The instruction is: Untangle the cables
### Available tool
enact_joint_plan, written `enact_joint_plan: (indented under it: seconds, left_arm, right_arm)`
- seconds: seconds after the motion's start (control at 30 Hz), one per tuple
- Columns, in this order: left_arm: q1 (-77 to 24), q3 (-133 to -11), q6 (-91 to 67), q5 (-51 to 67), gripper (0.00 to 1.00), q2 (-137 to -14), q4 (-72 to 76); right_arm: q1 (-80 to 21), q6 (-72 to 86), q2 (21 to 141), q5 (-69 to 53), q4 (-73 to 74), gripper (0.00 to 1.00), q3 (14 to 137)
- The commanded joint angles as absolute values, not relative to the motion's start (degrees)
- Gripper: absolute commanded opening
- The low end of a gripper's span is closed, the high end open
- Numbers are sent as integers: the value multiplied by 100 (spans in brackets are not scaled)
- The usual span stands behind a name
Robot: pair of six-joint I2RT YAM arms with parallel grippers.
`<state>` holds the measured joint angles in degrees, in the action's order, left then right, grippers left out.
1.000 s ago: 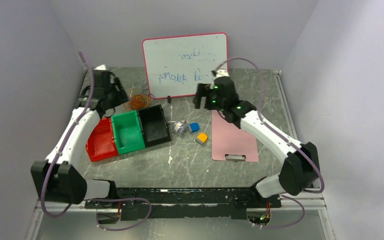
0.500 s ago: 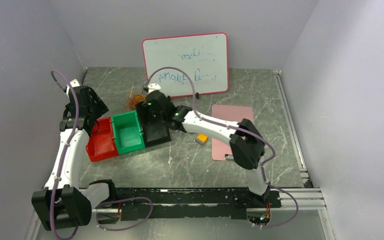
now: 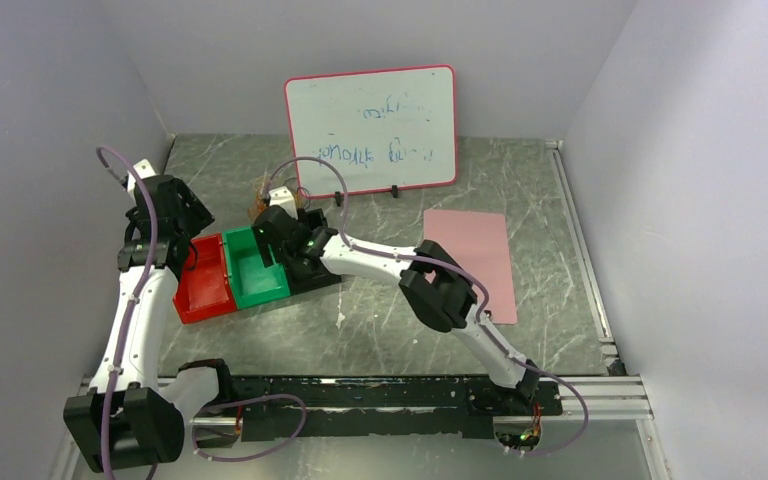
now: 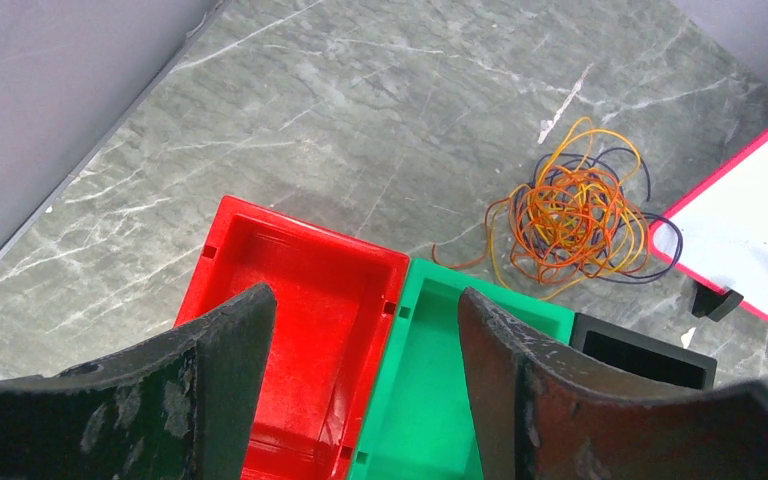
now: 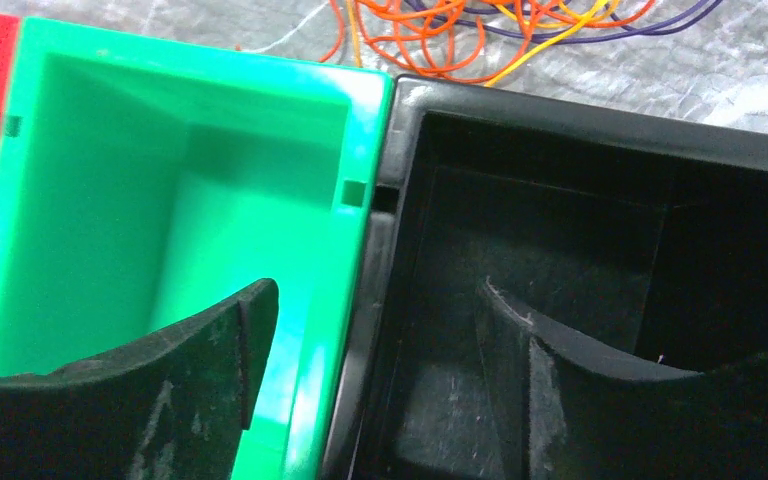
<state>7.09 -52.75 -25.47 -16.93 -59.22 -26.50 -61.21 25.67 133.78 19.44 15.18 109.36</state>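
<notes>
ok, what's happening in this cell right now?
The cables lie in one tangle on the table beyond the bins, untouched. The left gripper hovers open above the red bin and green bin; the right gripper hovers open where the green bin meets the black bin. Neither holds anything.

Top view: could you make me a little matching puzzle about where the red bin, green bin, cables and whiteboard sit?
Things:
1 red bin
2 green bin
3 cables
4 whiteboard

Places:
A standing upright at the back
B leftmost of three in a row
C loose heap on the table
D middle of three in a row

Pairs: 1-B; 2-D; 3-C; 4-A
</notes>
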Motion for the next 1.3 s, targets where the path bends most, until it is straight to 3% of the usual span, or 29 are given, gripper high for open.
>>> enact_joint_plan:
  seconds: [0.0, 0.4, 0.77, 0.9, 1.27]
  left_arm:
    - [773, -5229, -2536, -1794, 72, -5821, -2417]
    - [849, -5204, -2522, -1693, 72, -5784, -2404]
    - [851, -5331, -2462, -1891, 71, -5726, -2465]
    - [850, -5740, -2478, -2000, 70, -5738, -2724]
    - [853, -7241, -2311, -2023, 72, -5667, -3405]
  right_arm:
    - [-6161, 2486, 13636, 2391, 1737, 72, 11363]
    - [-6197, 2447, 13693, 2435, 1847, 45, 11486]
    - [-6197, 2471, 13316, 2013, 1815, 10, 11301]
    - [-6196, 2425, 12882, 1968, 1657, 4, 11059]
    - [-6167, 2242, 12144, 2222, 1767, 0, 11240]
